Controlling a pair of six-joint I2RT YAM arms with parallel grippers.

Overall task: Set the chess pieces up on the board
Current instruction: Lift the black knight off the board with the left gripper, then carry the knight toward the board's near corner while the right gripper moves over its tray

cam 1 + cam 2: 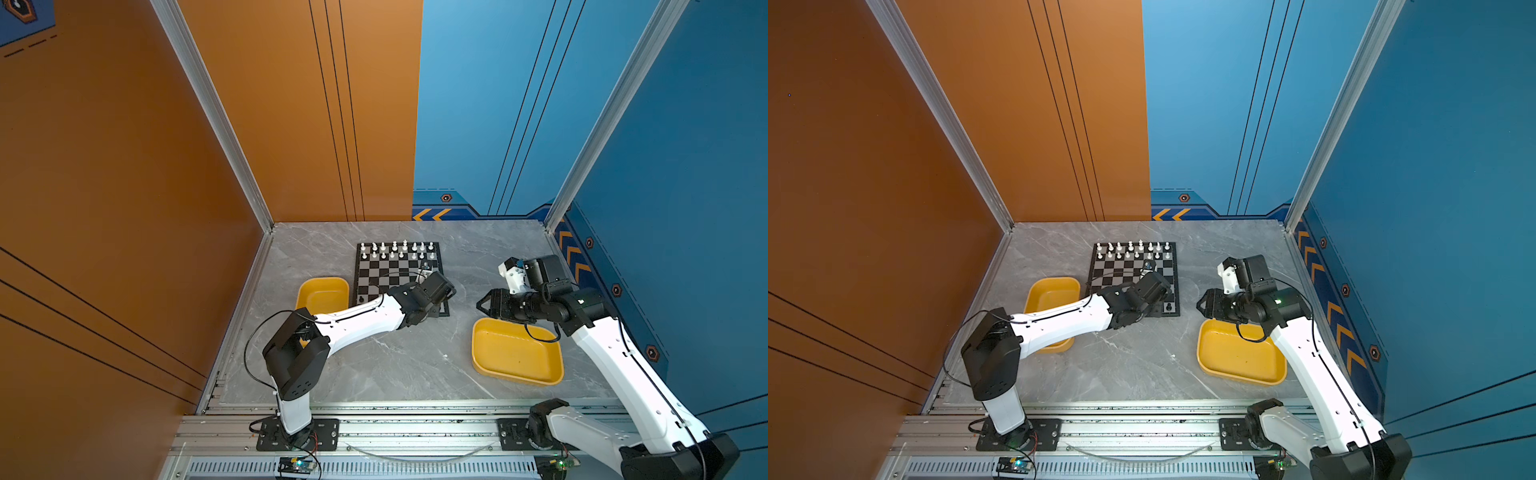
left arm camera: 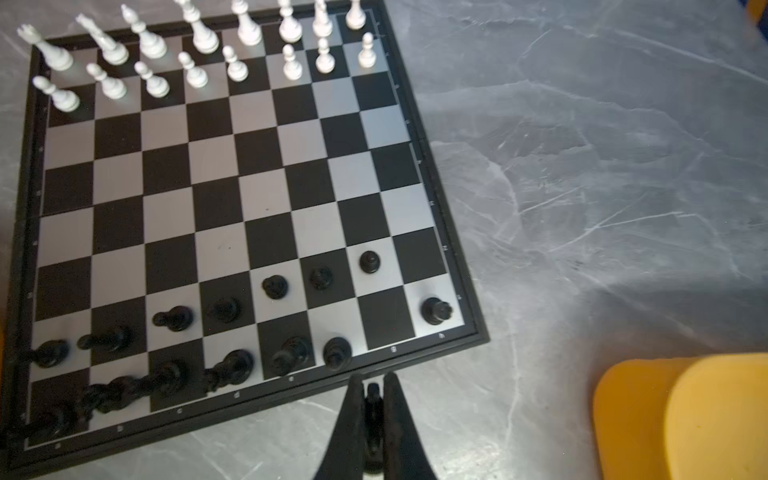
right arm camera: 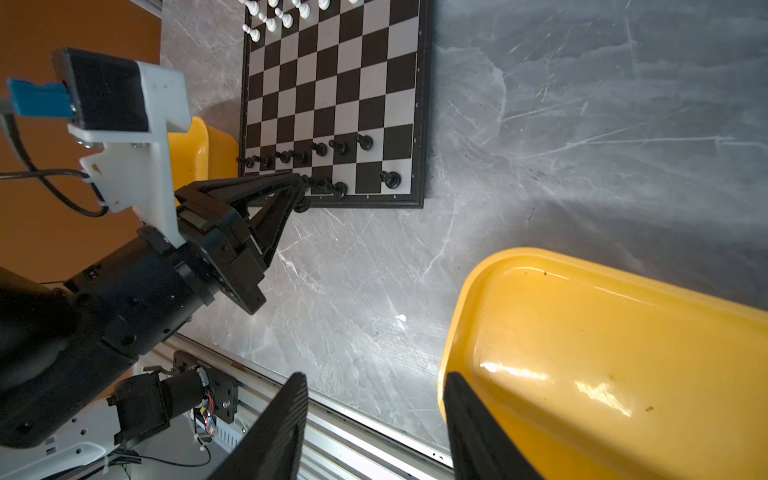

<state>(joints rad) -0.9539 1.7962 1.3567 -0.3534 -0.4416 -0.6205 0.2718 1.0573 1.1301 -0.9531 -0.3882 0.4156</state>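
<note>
The board (image 1: 376,274) (image 2: 216,199) lies at the back of the table. White chess pieces (image 1: 395,249) (image 2: 202,35) fill its two far rows. Black chess pieces (image 2: 274,286) (image 3: 338,146) stand in its two near rows. My left gripper (image 2: 372,380) (image 3: 297,195) is shut on a black piece (image 2: 372,399) and hangs just off the board's near edge. In both top views its wrist (image 1: 428,291) (image 1: 1148,291) hides the fingers. My right gripper (image 3: 376,382) (image 1: 482,305) is open with nothing in it, above the table beside a yellow tray.
One yellow tray (image 1: 322,291) (image 1: 1050,291) sits left of the board, partly under the left arm. Another yellow tray (image 1: 515,353) (image 3: 602,353) lies to the right, under the right arm. Metal rails (image 1: 415,432) run along the table's front edge.
</note>
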